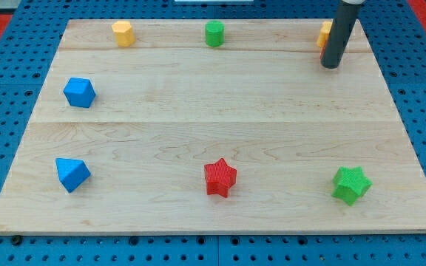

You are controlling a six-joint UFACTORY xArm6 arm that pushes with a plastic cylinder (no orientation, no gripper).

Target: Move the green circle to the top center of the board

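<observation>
The green circle is a short green cylinder standing near the board's top edge, about at its centre. My tip rests on the board at the view's upper right, far to the right of the green circle. The dark rod partly hides an orange block just behind it; that block's shape cannot be made out.
A yellow hexagonal block stands at the top left. A blue block sits at the left, a second blue block at the lower left. A red star is at the bottom centre, a green star at the lower right. The wooden board lies on a blue pegboard.
</observation>
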